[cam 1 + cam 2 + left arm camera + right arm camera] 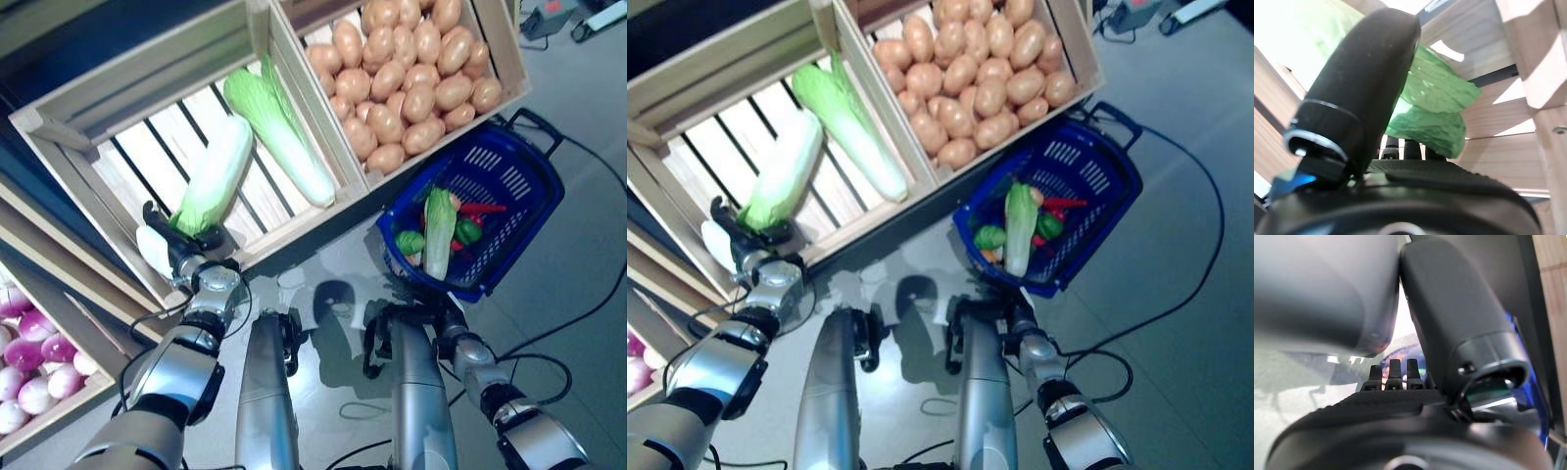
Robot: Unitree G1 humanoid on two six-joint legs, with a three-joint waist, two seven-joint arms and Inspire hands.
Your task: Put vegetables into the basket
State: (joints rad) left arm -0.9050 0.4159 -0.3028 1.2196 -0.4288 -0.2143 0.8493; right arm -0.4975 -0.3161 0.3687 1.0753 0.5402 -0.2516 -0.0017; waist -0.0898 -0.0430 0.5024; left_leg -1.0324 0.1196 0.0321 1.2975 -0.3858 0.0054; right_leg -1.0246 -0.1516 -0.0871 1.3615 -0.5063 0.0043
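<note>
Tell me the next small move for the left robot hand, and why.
Probably close around the cabbage. The left robot hand is open around its leafy end, it still lies on the slats, and the basket holds another cabbage.

Wooden crates (294, 211); grey floor (578, 264)

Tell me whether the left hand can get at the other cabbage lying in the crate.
Probably not yet: the left hand is already open around one cabbage. The other cabbage lies uncovered beside it in the crate.
</note>
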